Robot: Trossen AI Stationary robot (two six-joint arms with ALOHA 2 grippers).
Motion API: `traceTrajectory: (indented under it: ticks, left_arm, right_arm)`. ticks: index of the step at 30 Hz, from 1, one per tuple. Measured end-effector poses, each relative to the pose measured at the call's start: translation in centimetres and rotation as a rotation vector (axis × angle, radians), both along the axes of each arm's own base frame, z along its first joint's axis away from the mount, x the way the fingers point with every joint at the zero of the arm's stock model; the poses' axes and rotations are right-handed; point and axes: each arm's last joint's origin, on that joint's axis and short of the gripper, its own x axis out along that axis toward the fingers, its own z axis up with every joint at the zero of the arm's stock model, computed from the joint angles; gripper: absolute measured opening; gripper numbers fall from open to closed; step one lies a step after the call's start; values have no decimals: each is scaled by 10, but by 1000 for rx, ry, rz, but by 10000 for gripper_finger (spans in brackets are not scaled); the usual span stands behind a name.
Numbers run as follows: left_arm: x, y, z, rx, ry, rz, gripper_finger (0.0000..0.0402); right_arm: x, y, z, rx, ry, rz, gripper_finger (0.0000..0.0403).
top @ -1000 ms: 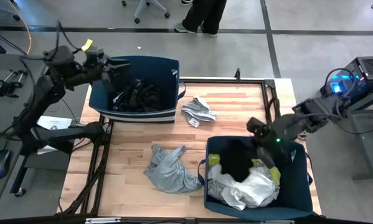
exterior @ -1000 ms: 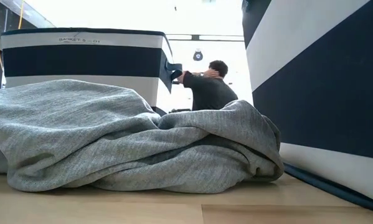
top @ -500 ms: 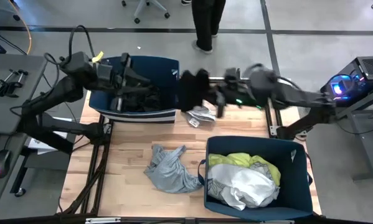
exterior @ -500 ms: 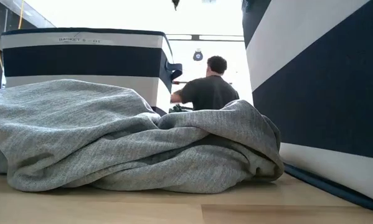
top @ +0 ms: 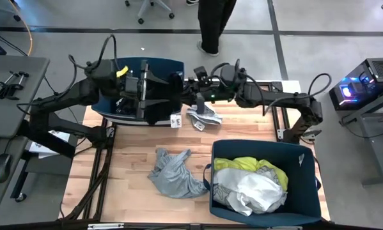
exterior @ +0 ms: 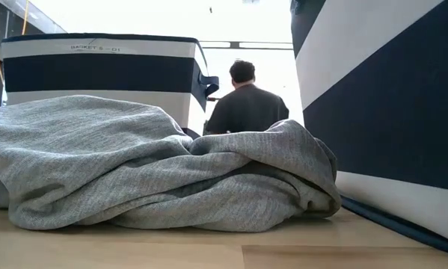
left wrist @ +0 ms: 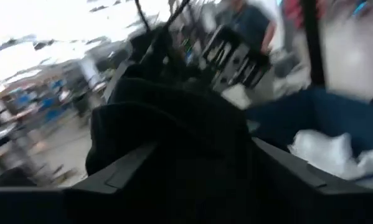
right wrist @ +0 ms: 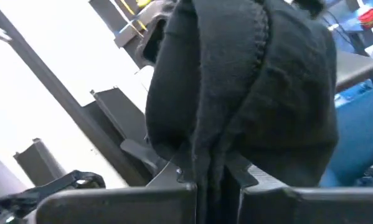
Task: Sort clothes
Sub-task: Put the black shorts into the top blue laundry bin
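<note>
Right gripper [right wrist: 208,177], closed on a black garment [right wrist: 248,81] above the far bin [top: 169,69]; overhead, left gripper [top: 154,102] open beside it. Two bins, at least six garments.

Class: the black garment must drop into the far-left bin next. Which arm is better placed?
The right gripper: it is shut on the black garment at that bin. The left gripper is still opening there.

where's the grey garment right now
In the high view the grey garment lies crumpled on the table's near side, just left of the bin holding yellow and white clothes.
</note>
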Motion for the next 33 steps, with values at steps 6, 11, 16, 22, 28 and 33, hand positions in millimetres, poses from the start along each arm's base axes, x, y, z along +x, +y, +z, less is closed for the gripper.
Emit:
traceTrajectory:
  ticks: [6,11,16,22,28,33]
  left_arm:
    - [3,0,-10,-77,94,19,242]
    - [7,-1,-16,-101,138,-15,167]
    - [1,0,-17,-156,164,47,28]
    - [-29,16,-13,-154,160,542,31]
    - [-53,64,-46,-261,446,913,15]
    - [-57,117,-125,-611,732,961,23]
  right_arm:
    - [1,8,-1,6,8,6,15]
    - [1,9,-1,55,17,17,19]
    - [-11,5,8,73,32,28,73]
    - [-62,1,40,-17,57,-135,155]
    - [-89,4,45,-71,151,-350,177]
    - [-92,14,45,-78,172,-327,176]
